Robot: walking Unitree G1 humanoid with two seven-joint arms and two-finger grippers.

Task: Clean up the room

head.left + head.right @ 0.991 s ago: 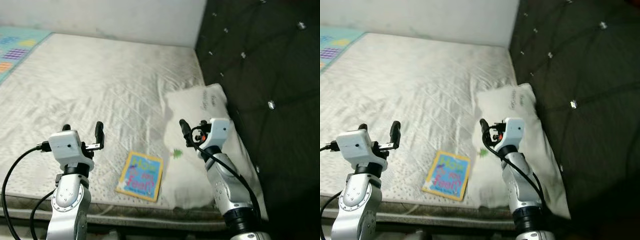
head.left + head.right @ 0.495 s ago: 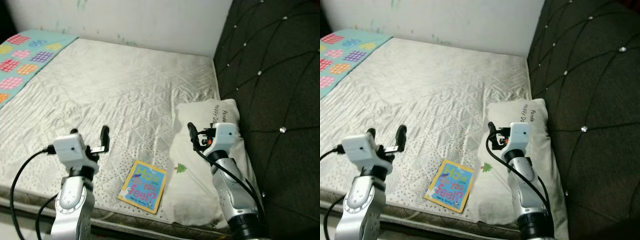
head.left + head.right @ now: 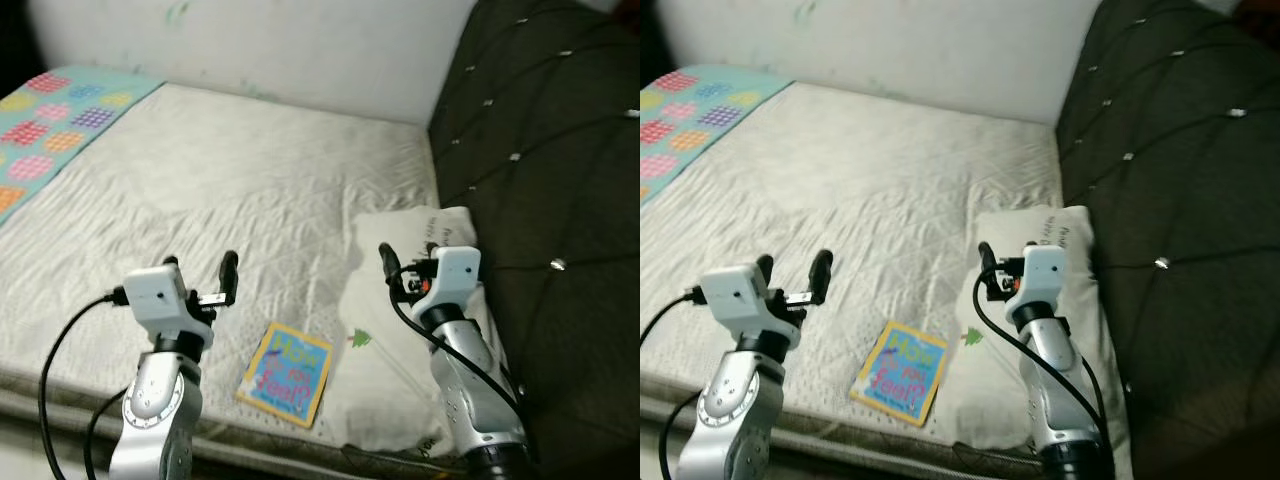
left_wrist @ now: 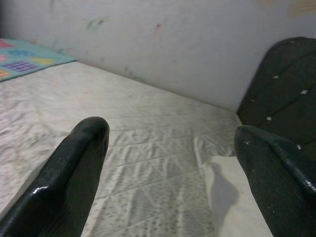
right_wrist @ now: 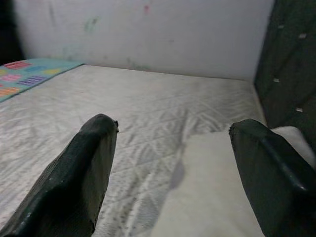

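A bare mattress [image 3: 230,190] with a quilted, off-white cover runs from the near edge back to a pale, scuffed wall [image 3: 260,45]. A dark tufted headboard [image 3: 540,140] with shiny buttons rises along the robot's right side. In the far left corner lies a teal blanket [image 3: 55,105] with coloured patches.

The left gripper [image 3: 200,272] is held up over the near part of the mattress, its fingers [image 4: 74,173] spread wide with nothing between them. Just beyond and to the right of it, flat on the mattress near the front edge, lies a book [image 3: 285,373] with a yellow and blue cover.

The right gripper [image 3: 405,262] is raised over a white pillow [image 3: 400,350], its fingers [image 5: 84,173] likewise parted and empty. The pillow lies beneath and ahead of this gripper, pressed against the headboard, with a small green tree print [image 3: 360,339] near its left edge and some writing at its far end. The book sits to the left of the right gripper, just beside the pillow's edge, between the two arms.
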